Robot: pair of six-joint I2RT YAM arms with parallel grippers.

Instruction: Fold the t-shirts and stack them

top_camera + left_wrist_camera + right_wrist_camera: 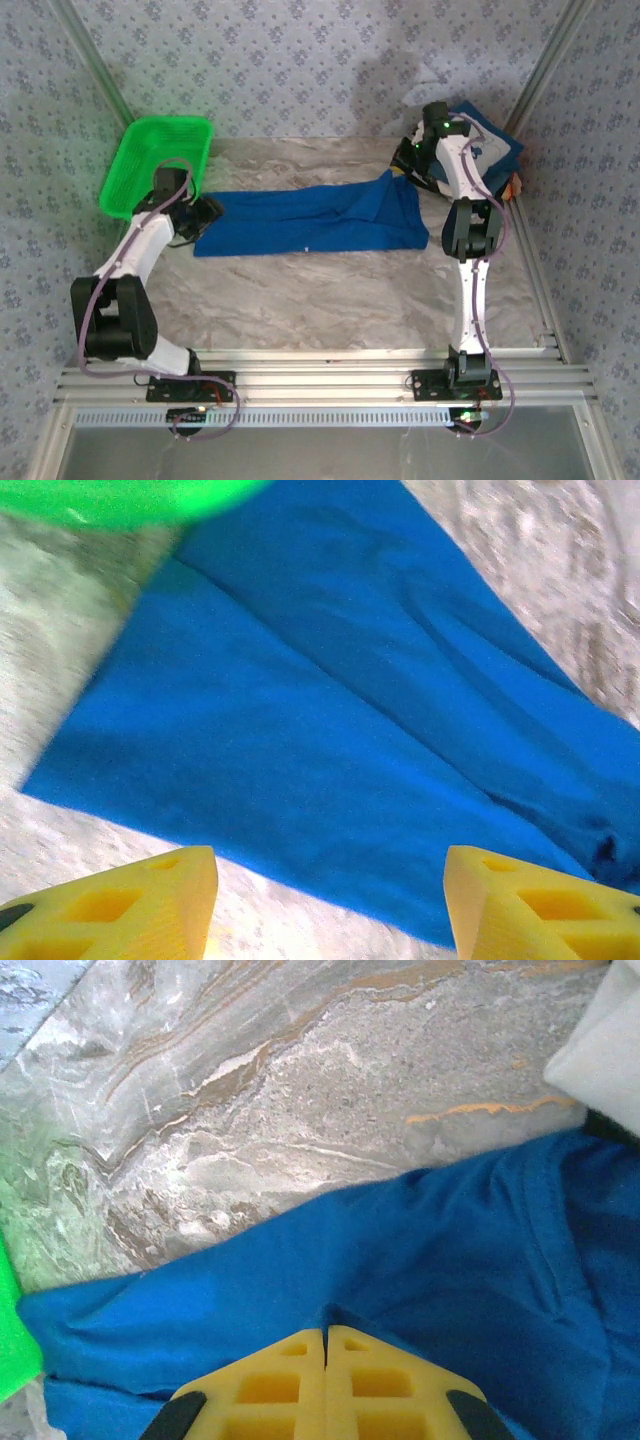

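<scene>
A royal-blue t-shirt [310, 222] lies folded into a long strip across the middle of the table, plain side up. My right gripper [405, 168] is shut on its raised far right corner; in the right wrist view the yellow fingertips [325, 1338] meet on a pinch of the blue cloth [450, 1260]. My left gripper [205, 215] hovers at the strip's left end, open, its yellow fingers [130, 905] wide apart over the shirt's near edge [300, 740] with nothing between them. More t-shirts are stacked at the back right, a navy one [495, 140] on top.
A green mesh basket [155, 160] stands at the back left, close behind my left gripper, its rim [120, 500] just past the shirt's end. A white cloth [605, 1045] of the pile lies beside the blue shirt's corner. The marbled tabletop [330, 300] is bare in front.
</scene>
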